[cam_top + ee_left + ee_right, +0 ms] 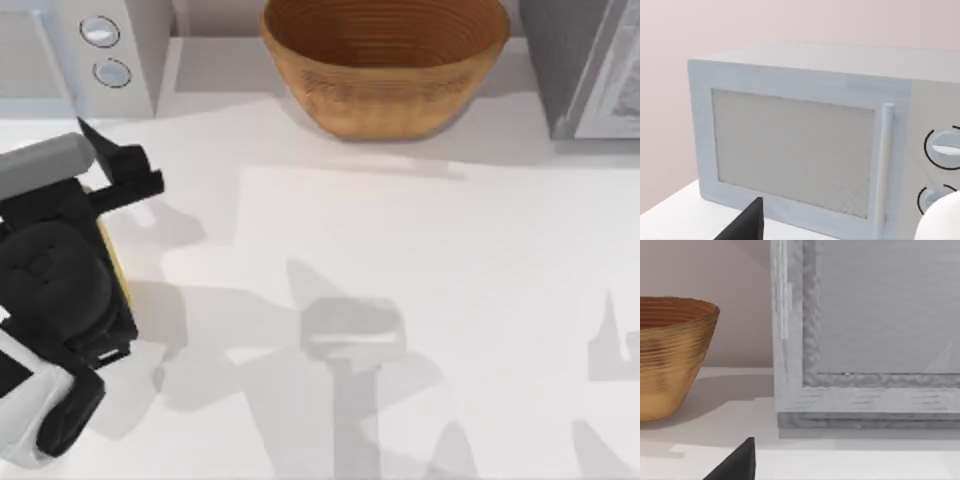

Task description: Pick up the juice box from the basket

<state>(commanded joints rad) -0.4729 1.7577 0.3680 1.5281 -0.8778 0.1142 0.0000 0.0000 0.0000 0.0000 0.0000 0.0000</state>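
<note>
From above, our left gripper (125, 180) sits at the bench's (420, 300) left edge, yellow box (112, 262) beneath it; finger state unclear. The basket (385, 65) stands rear centre. Left wrist: microwave (805, 145). Right wrist: basket (672, 360) beside a grey appliance (865, 335).

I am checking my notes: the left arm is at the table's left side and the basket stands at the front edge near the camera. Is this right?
One thing is wrong. The basket stands at the far edge of the table, between the microwave and a grey appliance, as the top view shows. The left arm is at the left side.
</note>
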